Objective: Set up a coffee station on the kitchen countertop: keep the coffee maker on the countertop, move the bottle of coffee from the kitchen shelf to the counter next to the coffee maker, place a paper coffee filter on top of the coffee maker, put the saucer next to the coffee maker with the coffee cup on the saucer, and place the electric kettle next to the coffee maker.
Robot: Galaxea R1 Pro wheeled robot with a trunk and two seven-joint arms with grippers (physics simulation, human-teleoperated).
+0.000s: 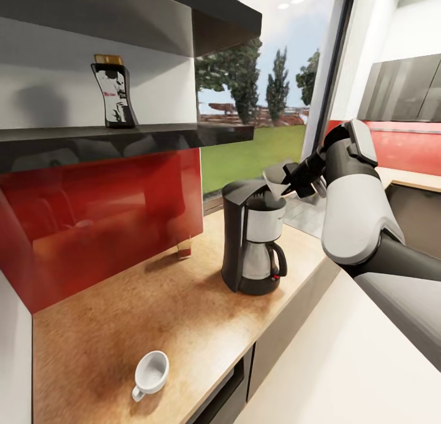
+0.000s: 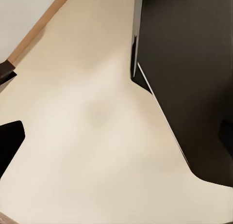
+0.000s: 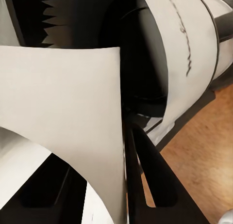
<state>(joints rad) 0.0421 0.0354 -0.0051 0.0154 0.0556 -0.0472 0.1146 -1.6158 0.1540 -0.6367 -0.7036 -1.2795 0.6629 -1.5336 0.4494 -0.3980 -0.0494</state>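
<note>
Nearest in the head view, one coffee cup [image 1: 151, 373] sits low on the kitchen countertop [image 1: 110, 326]; one coffee maker [image 1: 253, 245] stands mid-frame, one bottle of coffee [image 1: 115, 95] on the kitchen shelf [image 1: 153, 135] upper left. Right gripper [image 1: 288, 180] pinches one paper coffee filter [image 1: 275, 179] just above the machine (filter step, I judge). Next: lower, release. Right wrist view: paper coffee filter [image 3: 63, 112] large, clamped. Left jaws: cannot tell
</note>
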